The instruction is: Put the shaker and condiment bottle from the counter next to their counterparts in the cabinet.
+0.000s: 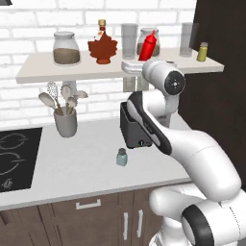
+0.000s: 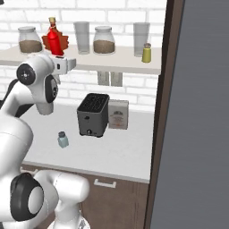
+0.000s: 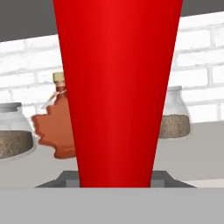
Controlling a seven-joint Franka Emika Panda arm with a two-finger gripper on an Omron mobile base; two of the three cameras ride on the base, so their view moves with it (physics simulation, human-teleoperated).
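A: Shelf first, left to right in the left base view. What stands on the long flat off-white shelf board [image 1: 43,71]?

B: A round glass jar of brown grains [image 1: 66,48] at the left, then the flat maple-leaf-shaped red-brown syrup bottle with a yellow-topped neck [image 1: 102,44], a tall clear glass [image 1: 129,40], and the slim bright red squeeze bottle with a tapered nozzle [image 1: 148,45], tilted, in front of a second grain jar [image 1: 143,36]. Further right come another clear glass [image 1: 188,39] and the small yellow-green shaker with a silver cap [image 1: 202,52] near the shelf's right end.

A: Is the red bottle standing free?

B: No. The two-finger gripper [image 1: 133,67] holds it at the shelf's front edge, fingers clamped on its base. In the hand view the red body rises straight from between the fingers, with the syrup bottle behind it at the left.

A: And the wide off-white countertop [image 1: 72,168]?

B: A black cooktop [image 1: 17,158] at the left, a grey cup of kitchen utensils [image 1: 65,115] by the wall, then the small squat pale blue-grey translucent shaker with a grey metal cap [image 1: 122,157], upright, just in front of a dark toaster [image 2: 93,114]. In the right base view a pale box [image 2: 118,114] stands right beside the toaster.
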